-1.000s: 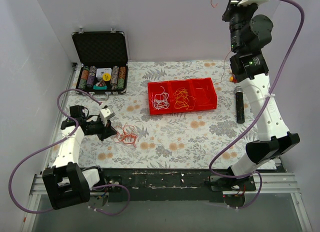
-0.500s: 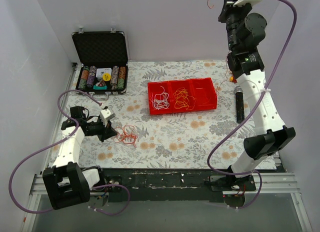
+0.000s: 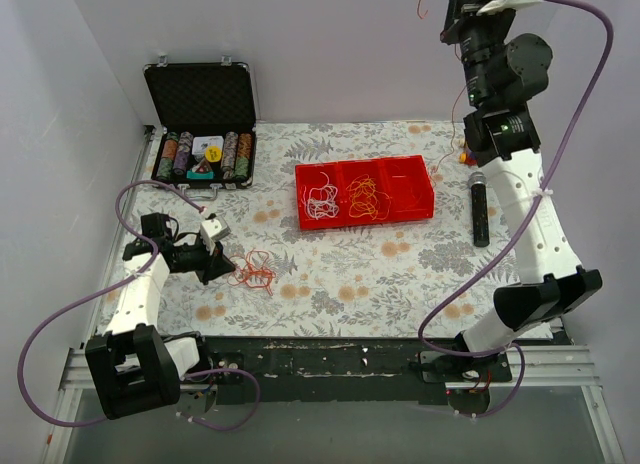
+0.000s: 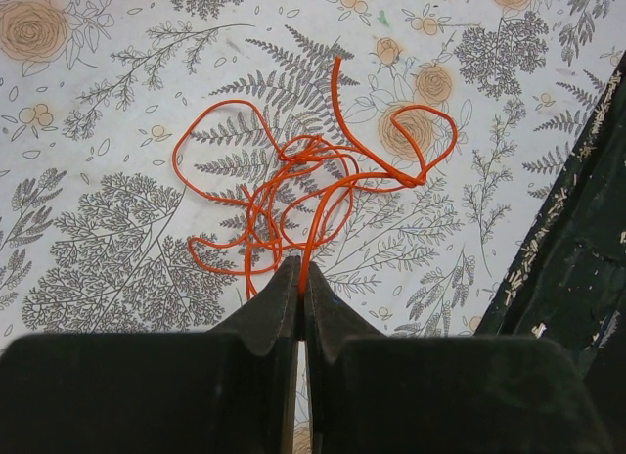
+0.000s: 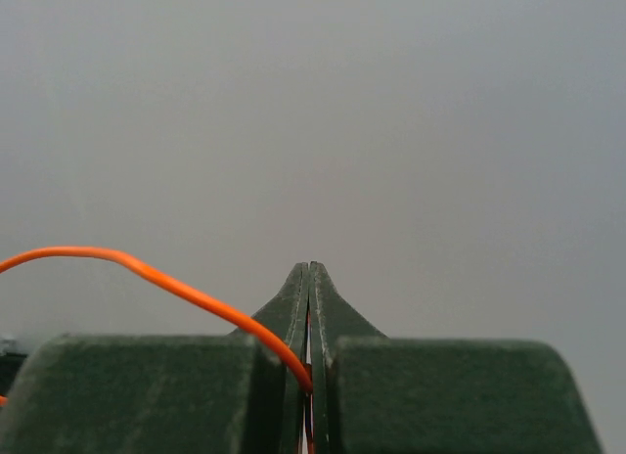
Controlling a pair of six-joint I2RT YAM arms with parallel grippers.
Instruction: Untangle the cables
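Observation:
My left gripper [image 3: 215, 260] is low over the table and shut on a strand of the red cable tangle [image 3: 252, 272]. In the left wrist view the fingertips [image 4: 293, 278] pinch one strand, and the tangle [image 4: 303, 170] lies looped on the floral cloth just ahead. My right gripper [image 3: 447, 6] is raised high at the back right and shut on a thin red cable [image 5: 156, 274]. That cable curls out to its left [image 3: 424, 1], and a strand hangs down by the arm [image 3: 461, 124]. White cables [image 3: 320, 199] and orange-yellow cables [image 3: 365, 197] lie in the red tray [image 3: 415, 212].
An open black case [image 3: 200, 94] with poker chips stands at the back left. A black cylinder [image 3: 479, 212] lies to the right of the tray. The tray's right compartment [image 3: 408, 187] holds nothing. Purple arm cables loop at both sides.
My right arm swayed left, then back right, still held high with its cable. My left gripper and the red tangle have barely moved.

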